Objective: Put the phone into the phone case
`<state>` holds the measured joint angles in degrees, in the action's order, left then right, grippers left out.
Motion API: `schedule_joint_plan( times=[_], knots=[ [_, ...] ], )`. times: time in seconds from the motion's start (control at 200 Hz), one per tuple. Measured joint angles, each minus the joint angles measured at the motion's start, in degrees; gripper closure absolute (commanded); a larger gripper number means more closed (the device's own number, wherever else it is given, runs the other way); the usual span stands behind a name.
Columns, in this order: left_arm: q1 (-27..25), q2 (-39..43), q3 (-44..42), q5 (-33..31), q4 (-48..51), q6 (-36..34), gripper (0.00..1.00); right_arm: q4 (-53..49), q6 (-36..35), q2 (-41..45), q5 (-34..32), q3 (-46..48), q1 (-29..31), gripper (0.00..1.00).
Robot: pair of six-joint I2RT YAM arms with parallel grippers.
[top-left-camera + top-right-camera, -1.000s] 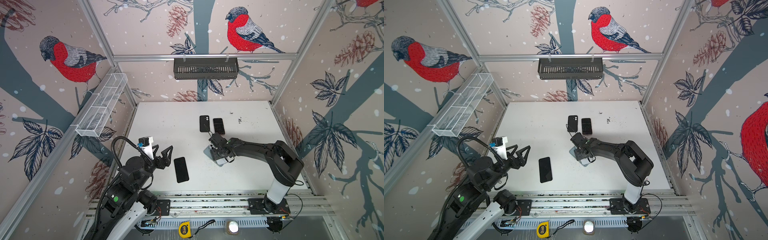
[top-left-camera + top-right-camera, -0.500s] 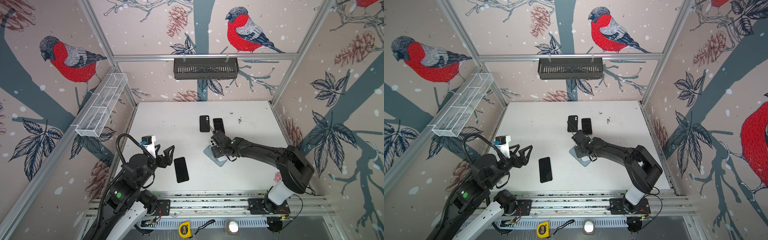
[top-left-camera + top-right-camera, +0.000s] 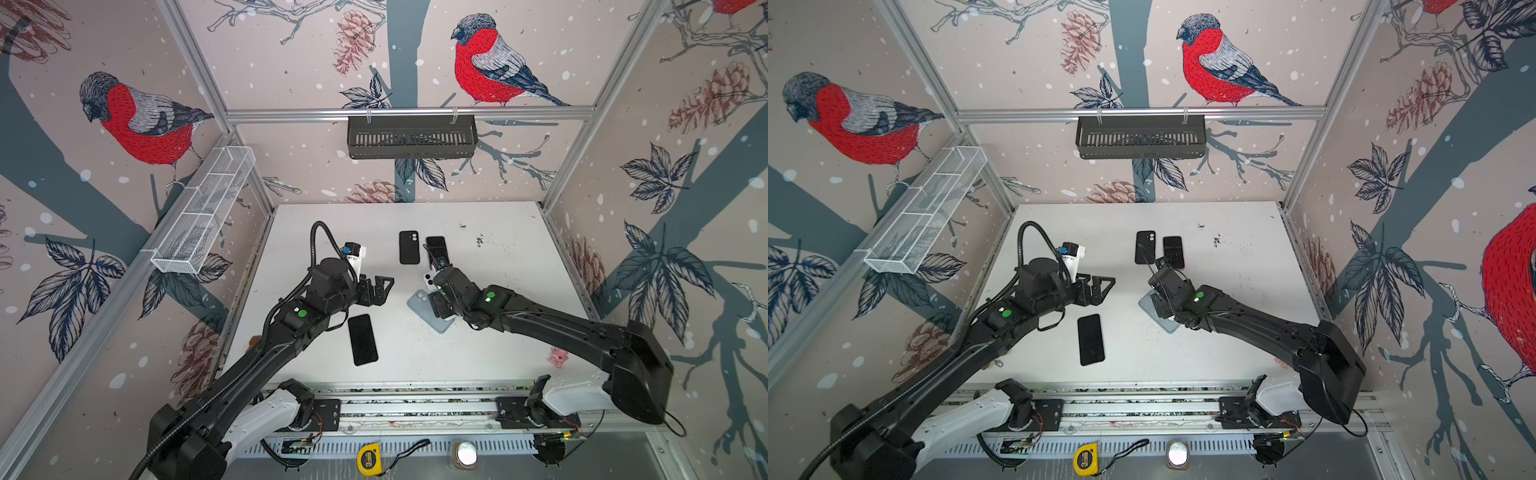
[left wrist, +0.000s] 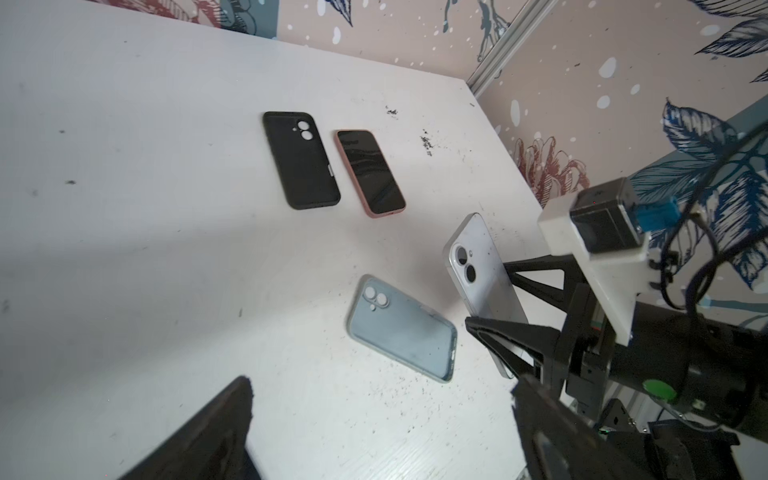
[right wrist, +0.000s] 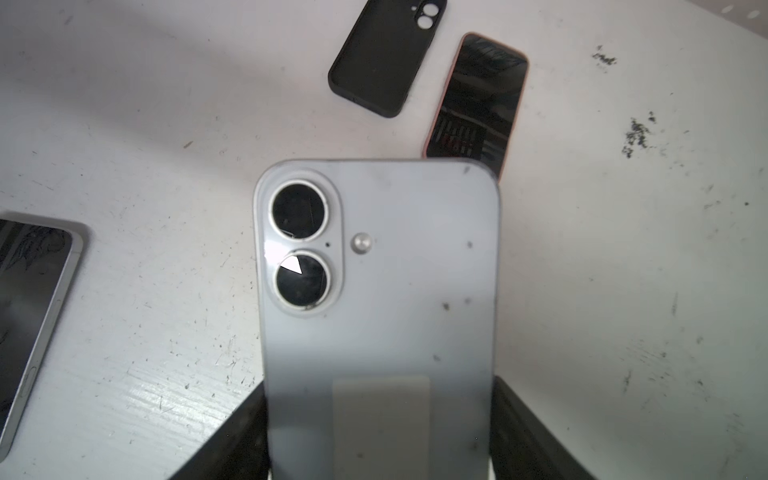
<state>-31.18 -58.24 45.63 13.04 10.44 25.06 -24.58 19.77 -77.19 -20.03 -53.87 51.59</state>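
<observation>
- Surface: white table (image 3: 511, 257), scuffed, with dark specks toward the far right corner.
- Room: bird-and-branch wallpaper on three walls with aluminium frame posts. A black basket (image 3: 411, 137) hangs on the rear rail, a white wire basket (image 3: 203, 212) on the left wall, and a yellow tape measure (image 3: 368, 459) lies in front of the arm rail.
- Right gripper (image 5: 380, 436): clamped across the width of the phone (image 5: 382, 291), one finger on each long edge. The phone is lifted and steeply tilted, lens end up and back facing out.
- Phone case (image 4: 401, 332): pale blue, flat on the table mid-right, open side up, just under and beside the held phone.
- Left gripper (image 3: 380, 289): jaws spread wide with nothing between them, hovering over the table left of the case.
- Others: black case (image 3: 409, 247) and pink-edged phone (image 3: 436, 248) lie side by side farther back. A dark phone (image 3: 363, 339) lies screen up near the left arm.
- Top views only: the full cell, both arms and the tape measure.
- Left wrist only: the whole case and the phone's tilt seen side-on. The phone's lower end sits behind a finger, so I can't tell whether it touches the case.
- Right wrist only: close-up of the twin lenses (lower one looks chipped); the case is hidden behind the phone. The screen at the frame edge (image 5: 29, 311) is probably the dark phone.
</observation>
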Motion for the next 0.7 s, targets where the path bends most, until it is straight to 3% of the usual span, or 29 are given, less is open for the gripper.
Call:
schedule_joint_plan(
  times=[0.145,0.295,0.475,0.7],
  knots=[
    [0.0,-7.2,3.5,4.6,-4.3,0.1,0.17,-0.2,-2.7,5.4,1.1,1.5,1.1,0.29],
    [0.0,-15.3,8.7,11.7,-6.7,0.4,0.33,-0.3,-6.2,9.1,2.7,2.7,4.0,0.29],
    [0.0,-21.1,10.6,19.7,-7.1,0.4,0.34,1.6,-9.4,11.5,5.1,3.7,6.0,0.29],
    [-0.8,-22.1,10.7,24.2,-6.8,0.5,0.33,2.7,-10.8,10.0,6.5,2.9,7.0,0.29]
  ],
)
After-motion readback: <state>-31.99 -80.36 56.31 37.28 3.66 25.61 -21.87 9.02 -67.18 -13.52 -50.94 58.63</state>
